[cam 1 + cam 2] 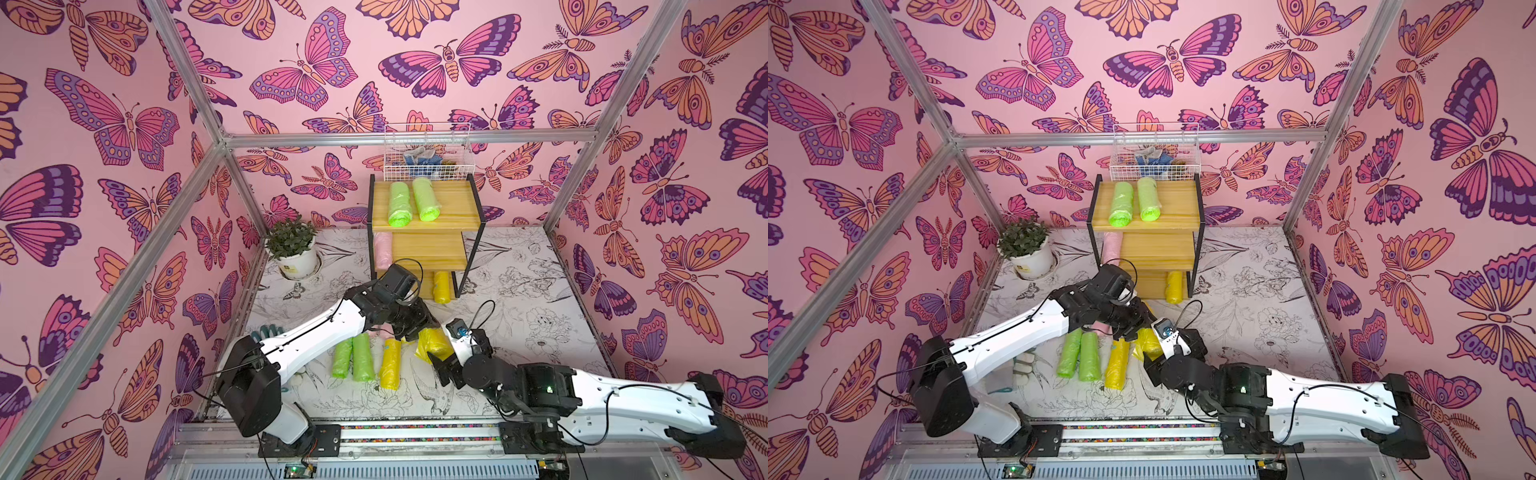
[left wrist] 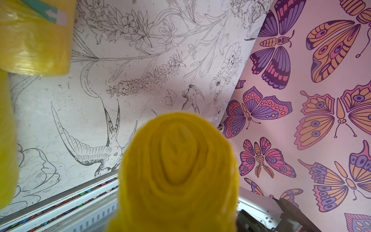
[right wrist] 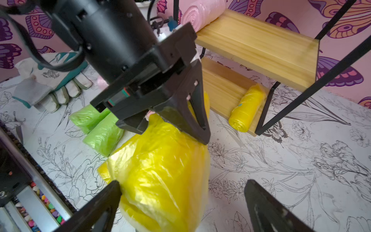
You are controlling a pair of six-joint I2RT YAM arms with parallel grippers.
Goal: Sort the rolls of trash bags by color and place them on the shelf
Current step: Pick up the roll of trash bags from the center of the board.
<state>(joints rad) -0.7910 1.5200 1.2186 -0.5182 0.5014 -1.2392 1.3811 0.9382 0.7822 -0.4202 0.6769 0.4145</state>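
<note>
Yellow film bulges from the left pincer [image 3: 170, 130], which is clamped on a yellow roll [image 1: 434, 343] low in the centre of both top views. The right pincer [image 3: 182, 183] gapes wide and empty, the roll's free end partly between its jaws. I would close it on the firm core, not the slack film, before carrying the roll to the bottom board of the shelf [image 1: 428, 251], beside the shelved roll [image 1: 441, 286].

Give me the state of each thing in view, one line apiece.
Left gripper: shut on held yellow roll, its wrap loose.
Right gripper: open, by that roll.
Shelf: upright, partly filled.
Top-tier green rolls: lying shelved.
Pink roll: lying on middle tier.
Bottom-tier yellow roll: shelved.
Table green rolls: lying unsorted.
Table yellow roll: lying unsorted.
</note>
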